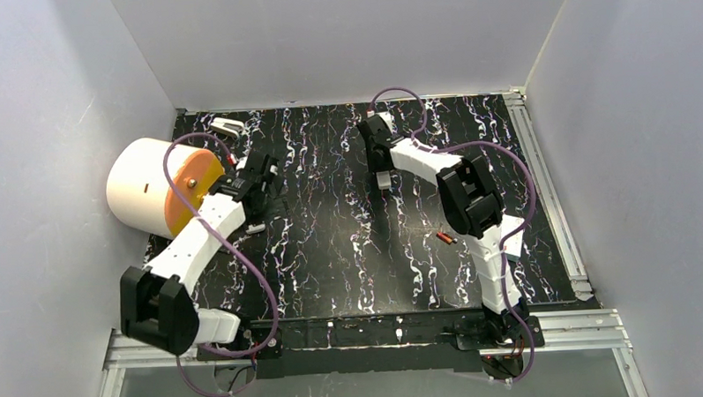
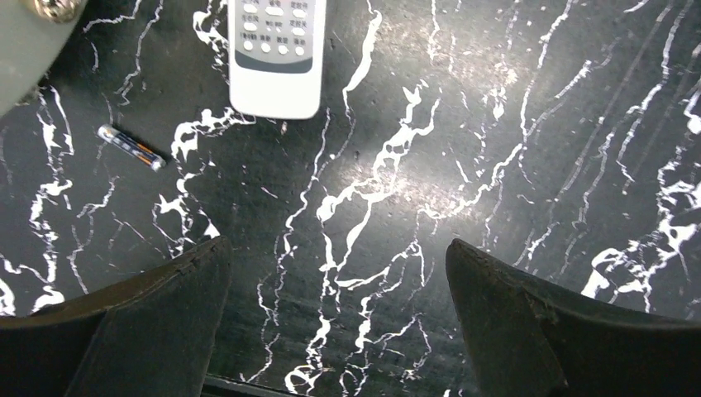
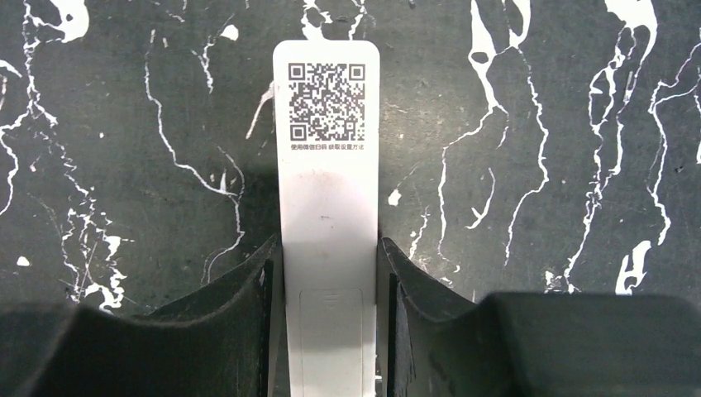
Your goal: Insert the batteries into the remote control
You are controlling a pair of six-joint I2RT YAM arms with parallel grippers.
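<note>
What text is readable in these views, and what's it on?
"使用微信扫码 获取设置方法": small line under the QR code on the back of the face-down remote; only just legible.
Button labels on the face-up remote: too small to read.
Print on the battery: blurred, unreadable.
Top view: nothing legible.
</note>
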